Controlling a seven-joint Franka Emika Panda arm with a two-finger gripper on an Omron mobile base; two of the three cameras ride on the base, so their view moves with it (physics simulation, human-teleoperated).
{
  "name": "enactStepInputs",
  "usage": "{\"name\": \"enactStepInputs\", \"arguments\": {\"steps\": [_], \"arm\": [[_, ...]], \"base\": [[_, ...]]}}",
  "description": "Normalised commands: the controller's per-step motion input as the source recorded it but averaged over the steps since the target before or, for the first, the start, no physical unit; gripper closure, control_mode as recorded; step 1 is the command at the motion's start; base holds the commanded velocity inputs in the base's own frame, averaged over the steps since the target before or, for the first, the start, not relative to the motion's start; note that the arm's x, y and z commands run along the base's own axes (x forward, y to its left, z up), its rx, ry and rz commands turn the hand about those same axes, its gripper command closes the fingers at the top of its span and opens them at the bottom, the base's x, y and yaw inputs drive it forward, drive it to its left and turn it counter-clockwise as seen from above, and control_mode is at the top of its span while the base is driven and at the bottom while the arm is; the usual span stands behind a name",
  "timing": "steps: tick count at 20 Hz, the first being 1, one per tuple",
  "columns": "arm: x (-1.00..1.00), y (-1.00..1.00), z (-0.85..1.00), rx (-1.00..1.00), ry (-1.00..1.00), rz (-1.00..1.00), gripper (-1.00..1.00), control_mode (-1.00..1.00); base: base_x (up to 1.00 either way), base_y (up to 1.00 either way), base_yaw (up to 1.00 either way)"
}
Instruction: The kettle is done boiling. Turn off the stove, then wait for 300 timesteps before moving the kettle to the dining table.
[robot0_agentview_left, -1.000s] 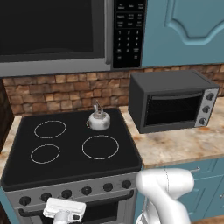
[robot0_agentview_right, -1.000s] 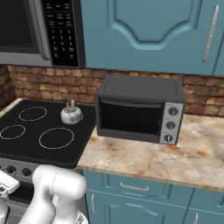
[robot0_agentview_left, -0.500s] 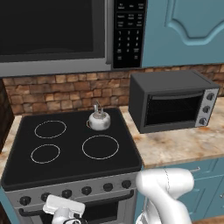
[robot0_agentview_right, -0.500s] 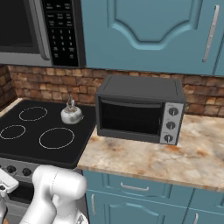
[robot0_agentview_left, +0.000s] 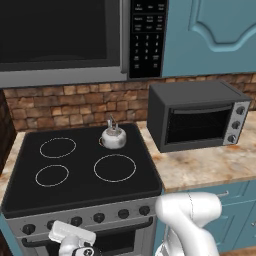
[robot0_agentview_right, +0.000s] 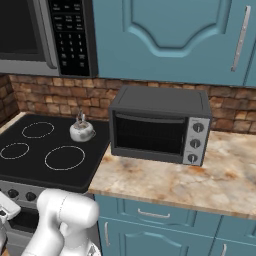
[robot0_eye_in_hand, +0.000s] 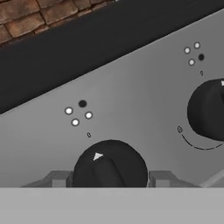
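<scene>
The small silver kettle (robot0_agentview_left: 113, 138) (robot0_agentview_right: 81, 131) stands upright on the back right ring of the stove (robot0_agentview_left: 80, 192) (robot0_agentview_right: 30, 172). My gripper (robot0_agentview_left: 73, 239) (robot0_eye_in_hand: 110, 180) is low at the stove's steel front, at the row of black knobs. In the hand view its two fingertips (robot0_eye_in_hand: 59, 179) press the left and right sides of one black knob (robot0_eye_in_hand: 109, 166), whose white pointer aims to the upper left. A second knob (robot0_eye_in_hand: 208, 109) sits to the right of it. The dining table is out of view.
A black toaster oven (robot0_agentview_left: 197, 117) (robot0_agentview_right: 160, 125) stands on the marbled counter (robot0_agentview_left: 210, 167) right of the stove. A microwave (robot0_agentview_left: 60, 40) hangs above the cooktop, and teal cabinets (robot0_agentview_right: 165, 30) sit above and below. A brick wall backs the stove.
The hand at the stove front has rolled a little in place on the knob. The kettle and everything else stay where they were.
</scene>
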Motion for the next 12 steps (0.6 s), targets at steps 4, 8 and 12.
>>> {"name": "enactStepInputs", "arguments": {"steps": [4,8,12], "arm": [[-0.01,0.00,-0.07,0.11,-0.01,0.00,-1.00,-1.00],[-0.27,0.00,0.00,0.07,-0.09,0.00,-1.00,-1.00],[-0.38,0.10,0.00,0.03,-0.11,0.00,-1.00,-1.00]], "base": [[0.00,0.00,0.00],[0.00,0.00,0.00],[0.00,0.00,0.00]]}}
